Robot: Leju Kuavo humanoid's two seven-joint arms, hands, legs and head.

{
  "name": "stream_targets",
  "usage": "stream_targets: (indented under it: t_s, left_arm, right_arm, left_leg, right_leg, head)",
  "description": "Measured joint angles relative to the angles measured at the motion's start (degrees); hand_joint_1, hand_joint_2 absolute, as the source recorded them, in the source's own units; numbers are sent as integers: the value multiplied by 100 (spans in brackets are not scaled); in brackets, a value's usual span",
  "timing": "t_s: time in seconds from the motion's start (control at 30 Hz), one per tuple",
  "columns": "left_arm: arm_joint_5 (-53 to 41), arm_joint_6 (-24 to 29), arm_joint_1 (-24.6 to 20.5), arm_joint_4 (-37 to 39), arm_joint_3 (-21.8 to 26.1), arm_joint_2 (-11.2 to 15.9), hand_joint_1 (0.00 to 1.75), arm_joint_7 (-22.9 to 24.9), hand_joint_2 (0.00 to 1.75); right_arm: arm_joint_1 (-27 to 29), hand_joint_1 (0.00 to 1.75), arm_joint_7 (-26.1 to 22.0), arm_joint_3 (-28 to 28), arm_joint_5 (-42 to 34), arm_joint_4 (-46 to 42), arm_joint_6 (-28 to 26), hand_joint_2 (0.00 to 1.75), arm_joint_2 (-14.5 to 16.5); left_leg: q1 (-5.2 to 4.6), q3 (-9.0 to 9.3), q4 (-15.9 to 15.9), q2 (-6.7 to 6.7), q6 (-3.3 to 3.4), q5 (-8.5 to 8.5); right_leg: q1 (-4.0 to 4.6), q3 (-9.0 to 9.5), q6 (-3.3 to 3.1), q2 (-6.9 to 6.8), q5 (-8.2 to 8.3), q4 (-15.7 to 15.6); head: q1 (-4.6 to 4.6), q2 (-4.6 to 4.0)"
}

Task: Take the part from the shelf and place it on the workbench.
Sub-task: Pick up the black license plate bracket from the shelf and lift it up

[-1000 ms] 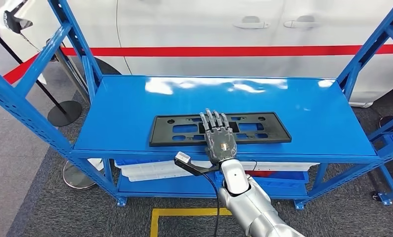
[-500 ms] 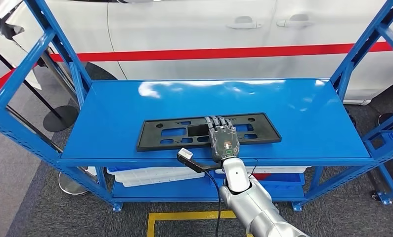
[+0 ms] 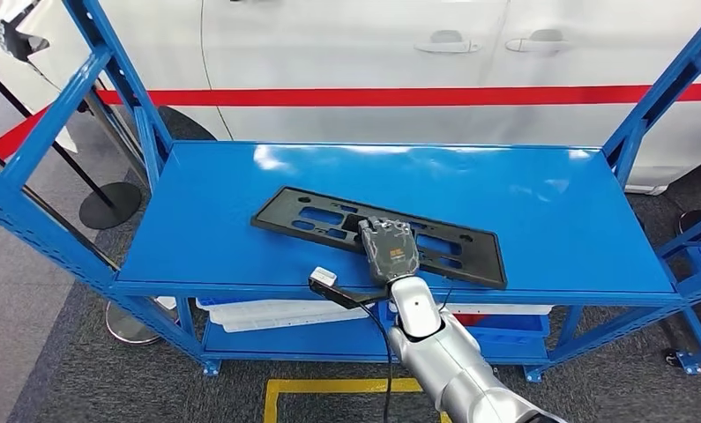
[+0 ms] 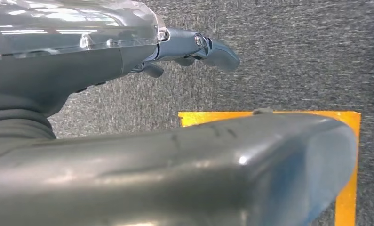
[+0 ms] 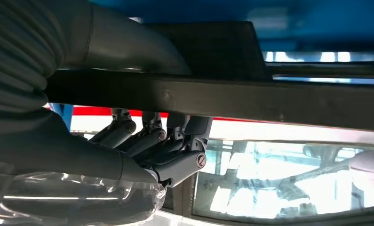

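1. On the blue shelf, the black part lies askew near the front edge, one end angled toward the back
2. The right hand grips the part's near edge, fingers curled over it and thumb beneath, as the right wrist view shows
3. The left hand hangs over grey carpet and a yellow line; fingers slightly apart, holding nothing
4. A white car and a red barrier belt are behind the shelf
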Motion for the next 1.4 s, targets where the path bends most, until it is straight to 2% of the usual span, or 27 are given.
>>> stream_targets:
  t_s: [0.03, 0.1, 0.17, 0.23, 0.3, 0.33, 0.37, 0.4, 0.47, 0.53, 0.63, 0.7, 0.73, 0.8, 0.83, 0.87, 0.9, 1.0, 1.03, 1.07, 1.13, 1.2, 1.23, 1.3, 1.33, 1.37, 1.4]
  left_arm:
    - [5, 3, -4, 0, 2, -3, 0, 0, 0]
    - [12, 6, -6, 0, 9, -7, 0, 0, 0]
    - [13, 7, -6, 0, 19, -9, 0, 0, 0]
    - [16, 9, -8, 0, 36, -10, 0, 0, 0]
    - [21, 12, -5, 0, 52, -14, 0, 0, 0]
    - [24, 14, -3, 0, 60, -16, 0, 0, 0]
    - [27, 16, -1, 0, 69, -19, 0, 0, 0]
    - [31, 18, 0, 0, 79, -21, 0, -1, 0]
    - [35, 21, -4, 0, 93, -21, 0, -1, 0]
    - [36, 22, -21, 0, 97, -24, 0, -1, 0]
    - [35, 20, -29, 0, 101, -31, 0, -1, 0]
    - [32, 14, -28, 0, 102, -34, 0, 2, 0]
    - [31, 9, -29, 0, 102, -37, 0, 2, 0]
    - [29, -1, -28, 0, 102, -37, 0, 2, 0]
    - [28, -6, -24, 0, 102, -37, 0, 2, 0]
    - [26, -13, -20, 0, 103, -37, 0, 2, 0]
    - [21, -26, -19, 0, 103, -37, 0, 0, 0]
    - [-11, -100, -22, 0, 102, -39, 0, -10, 0]
    - [-22, -118, -21, 0, 102, -40, 0, -10, 0]
    - [-32, -126, -16, 0, 102, -41, 0, -7, 0]
    - [-44, -119, -2, 0, 102, -40, 0, 6, 0]
    - [-49, -108, 5, 0, 102, -37, 0, -3, 0]
    - [-40, -97, 4, 0, 102, -36, 0, -25, 0]
    - [30, -48, 2, 0, 109, -34, 0, -99, 0]
    - [82, -12, 3, 0, 123, -34, 0, -134, 0]
    - [129, 21, 6, 0, 141, -34, 0, -162, 0]
    - [159, 44, 10, 0, 161, -34, 0, -179, 0]
  right_arm:
    - [-11, 175, -10, 1, 0, 16, -2, 175, 15]
    - [-23, 175, -44, 2, -1, 42, -4, 175, 35]
    - [-40, 175, -115, -2, -10, 57, -1, 175, 56]
    - [-59, 175, -240, -25, -80, 62, 5, 175, 90]
    - [-49, 175, -490, -93, -316, 59, 21, 175, 117]
    - [-36, 175, -660, -143, -508, 44, 43, 175, 130]
    - [-24, 175, -848, -201, -739, 6, 79, 175, 145]
    - [-19, 175, -1026, -265, -985, -63, 130, 175, 160]
    - [-24, 175, -1287, -396, -1415, -260, 240, 175, 190]
    - [-27, 175, -1454, -511, -1751, -449, 339, 175, 206]
    - [71, 175, -1992, -645, -3006, -1006, 728, 175, 196]
    - [128, 175, -2231, -720, -4207, -1686, 1085, 175, 167]
    - [136, 175, -2257, -768, -4699, -2037, 1241, 175, 148]
    - [183, 175, -2221, -870, -5229, -2605, 1470, 175, 94]
    - [242, 175, -2205, -901, -5302, -2814, 1538, 175, 63]
    - [313, 175, -2211, -919, -5351, -2987, 1573, 175, 34]
    - [393, 175, -2244, -927, -5448, -3144, 1588, 175, 11]
    - [604, 175, -2352, -989, -6180, -3809, 1639, 175, -100]
    - [666, 175, -2360, -1038, -6489, -4105, 1685, 175, -171]
    - [729, 175, -2361, -1104, -6770, -4397, 1742, 175, -253]
    - [866, 175, -2371, -1268, -7209, -4913, 1868, 175, -424]
    - [982, 175, -2428, -1426, -7596, -5293, 2006, 175, -561]
    - [1036, 175, -2483, -1498, -7838, -5438, 2092, 175, -624]
    - [1163, 175, -2618, -1648, -8412, -5647, 2294, 175, -778]
    - [1252, 175, -2690, -1733, -8706, -5719, 2415, 175, -870]
    - [1348, 175, -2763, -1820, -8958, -5771, 2532, 175, -967]
    - [1444, 175, -2829, -1895, -9129, -5811, 2630, 175, -1051]
  left_leg:
    - [-10, -2, 11, -2, -34, -13]
    - [-10, 4, -2, -3, -102, -17]
    - [12, -7, 55, 7, -162, -82]
    - [24, -198, 500, 20, -198, -347]
    - [24, -574, 1287, 24, -218, -683]
    - [23, -717, 1569, 24, -223, -754]
    - [23, -766, 1652, 24, -220, -716]
    - [23, -696, 1493, 25, -209, -572]
    - [20, -331, 742, 29, -166, -191]
    - [-4, -37, 157, 27, -114, -18]
    - [-15, 25, 23, 24, -34, -6]
    - [14, 36, -14, 41, 39, 30]
    - [26, 37, -28, 51, 69, 44]
    - [14, 23, -28, 56, 103, 53]
    - [10, 14, -26, 54, 107, 56]
    - [6, 5, -21, 51, 110, 59]
    - [4, -3, -16, 47, 110, 62]
    - [-16, -21, 12, 24, 87, 62]
    - [-28, -34, 19, 12, 64, 66]
    - [-39, -48, 20, 3, 38, 72]
    - [-51, -61, 7, -6, -22, 83]
    - [-51, -106, 112, 3, -72, -14]
    - [-49, -197, 327, 10, -93, -153]
    - [-34, -518, 1046, 20, -123, -524]
    - [-30, -684, 1406, 21, -135, -652]
    - [-29, -779, 1598, 22, -141, -676]
    - [-29, -767, 1563, 22, -140, -585]
  right_leg:
    - [12, 76, -24, 3, 37, -173]
    - [37, 90, -93, 14, 23, -228]
    - [27, 117, -172, 13, 39, -267]
    - [17, 147, -243, 5, 50, -302]
    - [38, 154, -279, 1, 41, -300]
    - [51, 158, -287, 4, 36, -296]
    - [62, 166, -293, 10, 30, -292]
    - [70, 182, -296, 19, 22, -289]
    - [84, 228, -284, 42, 0, -284]
    - [112, 254, -238, 70, -20, -274]
    - [129, 262, -146, 85, -14, -289]
    - [127, 198, -87, 69, -151, -118]
    - [122, 88, -61, 58, -317, 138]
    - [102, -249, -23, 43, -703, 884]
    - [92, -387, -13, 42, -809, 1185]
    - [85, -441, -9, 40, -808, 1304]
    - [80, -384, -13, 37, -701, 1201]
    - [90, 172, -74, 16, -191, 100]
    - [100, 290, -96, 10, -114, -158]
    - [113, 334, -113, 5, -98, -277]
    - [111, 325, -148, 5, -87, -314]
    - [72, 338, -204, -1, -55, -361]
    - [50, 346, -230, -6, -41, -384]
    - [44, 349, -255, -19, -40, -387]
    - [46, 350, -256, -24, -44, -385]
    - [47, 353, -255, -28, -51, -381]
    - [47, 357, -250, -28, -59, -376]
  head:
    - [-1, 0]
    - [-1, 0]
    - [-1, 0]
    - [-2, 0]
    - [-2, 0]
    - [-2, 0]
    - [-2, 0]
    - [-2, 0]
    - [-2, 0]
    - [-1, 0]
    - [-1, 0]
    - [-1, 0]
    - [0, 0]
    - [0, 0]
    - [1, 0]
    - [1, 0]
    - [1, 0]
    - [1, 0]
    - [1, 0]
    - [1, 0]
    - [0, 0]
    - [-1, 0]
    - [-2, 0]
    - [-2, 0]
    - [-2, 0]
    - [-2, 0]
    - [-2, 0]
